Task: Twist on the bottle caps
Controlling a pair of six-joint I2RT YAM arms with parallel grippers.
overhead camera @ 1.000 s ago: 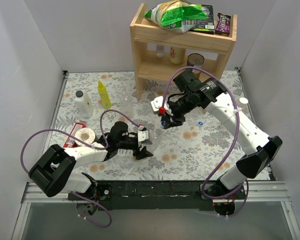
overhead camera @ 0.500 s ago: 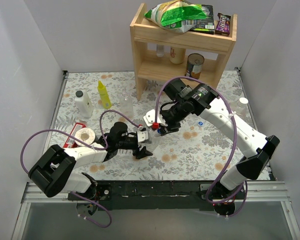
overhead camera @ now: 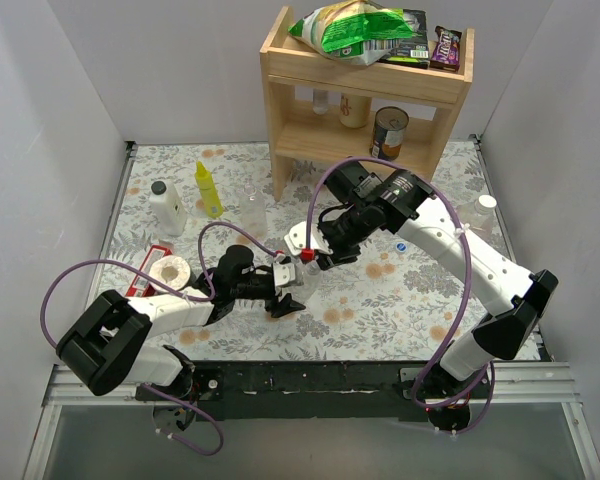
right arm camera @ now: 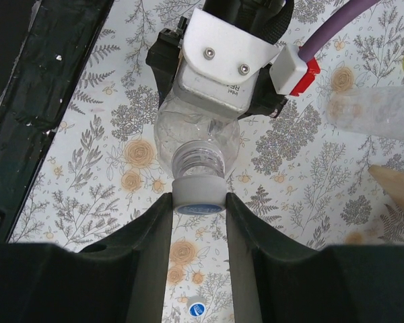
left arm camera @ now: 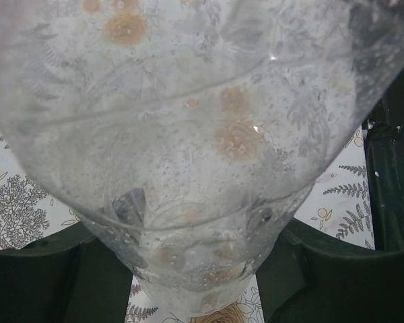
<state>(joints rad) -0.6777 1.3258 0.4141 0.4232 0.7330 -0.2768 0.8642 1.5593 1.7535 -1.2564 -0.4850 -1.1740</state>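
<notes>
**Top external view.** Floral-patterned bench (overhead camera: 420, 290) between grey walls, with two arms reaching in from the near edge. Left claw (overhead camera: 286, 296) low over the middle of the bench, closed around a slim clear see-through plastic bottle (overhead camera: 298, 280) that is hard to make out against the pattern. Right claw (overhead camera: 316, 257) just beyond, meeting the bottle at its neck end. Loose small blue round cap (overhead camera: 401, 245) on the bench to the right, apart from both claws. Second clear bottle (overhead camera: 252, 207) upright near the foot of a pale wooden shelf unit (overhead camera: 365, 85). White round cap (overhead camera: 487, 202) at the top of a wider clear bottle by the right wall.

**Left wrist view.** Almost wholly filled by the clear plastic bottle (left arm camera: 202, 155), with the floral pattern showing through it. Dark fingers (left arm camera: 47, 276) of the left claw at lower left and lower right, pressed against the bottle's sides and gripping it.

**Right wrist view.** Dark fingers (right arm camera: 145, 249) of the right claw (right arm camera: 199, 219) drawn close together, pinching a small round plastic screw cap (right arm camera: 198, 196), pale at the side and blue on its face. Screw cap seated at the mouth of the bottle (right arm camera: 196, 138), with neck threads showing just past it. Cannot tell whether it has caught the threads. Bottle body running under the white camera housing (right arm camera: 222, 57) of the left arm. Loose cap (right arm camera: 197, 309) flat on the bench near the bottom edge.
</notes>
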